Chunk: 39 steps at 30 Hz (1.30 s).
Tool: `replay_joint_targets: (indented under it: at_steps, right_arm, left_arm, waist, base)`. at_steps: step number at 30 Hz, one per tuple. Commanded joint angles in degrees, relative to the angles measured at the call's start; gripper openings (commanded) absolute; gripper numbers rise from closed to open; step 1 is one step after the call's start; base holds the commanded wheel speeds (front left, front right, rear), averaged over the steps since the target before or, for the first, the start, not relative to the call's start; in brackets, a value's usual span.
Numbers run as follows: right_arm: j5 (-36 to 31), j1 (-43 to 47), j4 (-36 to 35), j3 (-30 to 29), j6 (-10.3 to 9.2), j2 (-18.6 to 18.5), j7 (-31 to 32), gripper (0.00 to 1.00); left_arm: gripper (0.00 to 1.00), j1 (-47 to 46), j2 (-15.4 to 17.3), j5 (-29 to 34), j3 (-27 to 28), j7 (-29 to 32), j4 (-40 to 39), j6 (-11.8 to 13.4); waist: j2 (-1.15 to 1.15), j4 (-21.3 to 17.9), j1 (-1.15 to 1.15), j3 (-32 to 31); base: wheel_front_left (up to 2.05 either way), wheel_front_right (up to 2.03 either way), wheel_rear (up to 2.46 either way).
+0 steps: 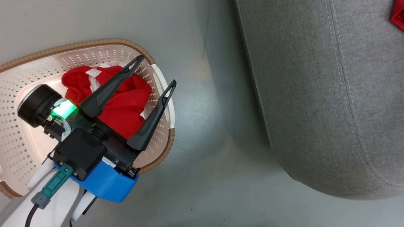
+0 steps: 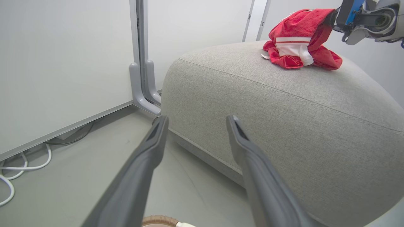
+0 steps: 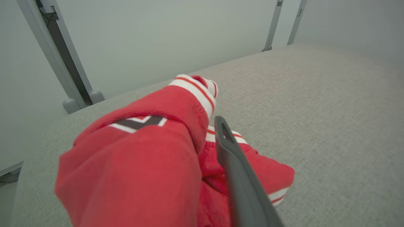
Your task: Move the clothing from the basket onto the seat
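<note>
In the head view the left gripper (image 1: 157, 70) hangs over the basket (image 1: 0, 123) at centre left, fingers spread wide and empty, a red garment (image 1: 125, 108) lying in the basket beneath them; bare floor (image 1: 213, 149) separates the basket's rim from the rounded edge of the seat (image 1: 322, 105) at the right. The left wrist view adds a wall post (image 2: 142, 78) close beside the seat and, upper right, the right gripper (image 2: 330, 19) opening, part-open, at the second garment (image 2: 300, 31), whose lower folds rest on the seat top. The right wrist view shows one dark finger (image 3: 230, 157) against that cloth, the other hidden under it.
</note>
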Motion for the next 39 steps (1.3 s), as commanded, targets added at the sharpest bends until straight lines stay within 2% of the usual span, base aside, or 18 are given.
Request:
replay_joint_targets:
  at_steps: [1,10,20,30,39]
  right_arm:
    - [-0.4,0.8,0.0,-0.1,0.01,0.3,-0.2,1.0]
    - [-1.7,1.8,0.4,-0.3,0.01,0.1,-0.2,1.0]
    - [-3.5,5.5,0.9,2.4,0.01,-0.5,-0.2,1.0]
    - [-4.9,13.3,0.1,5.6,0.01,-0.8,-0.2,1.0]
    - [-5.5,22.9,-3.1,8.2,0.01,0.3,-0.2,1.0]
  left_arm:
    - [1.0,-1.0,-0.1,-0.3,-0.1,-0.2,0.2,0.1]
    - [1.0,-1.5,-1.3,-0.7,-0.8,-0.2,1.3,0.1]
    - [1.0,-0.8,-4.6,-2.5,-2.1,-0.2,4.9,0.0]
    - [1.0,2.9,-9.0,-4.6,-1.7,-0.2,9.6,-0.1]
    - [1.0,9.9,-12.1,-6.0,1.3,-0.2,12.9,-0.1]
  waist:
    - [0.0,0.1,0.0,-0.1]
    - [0.0,1.1,0.0,-2.1]
    - [0.0,3.1,0.0,-7.5]
    - [0.0,5.9,0.0,-18.1]
    - [0.0,7.8,0.0,-28.8]
  base:
    - [0.0,0.0,0.0]
    - [0.0,0.0,0.0]
    - [0.0,0.0,0.0]
    - [0.0,0.0,0.0]
    - [0.0,0.0,0.0]
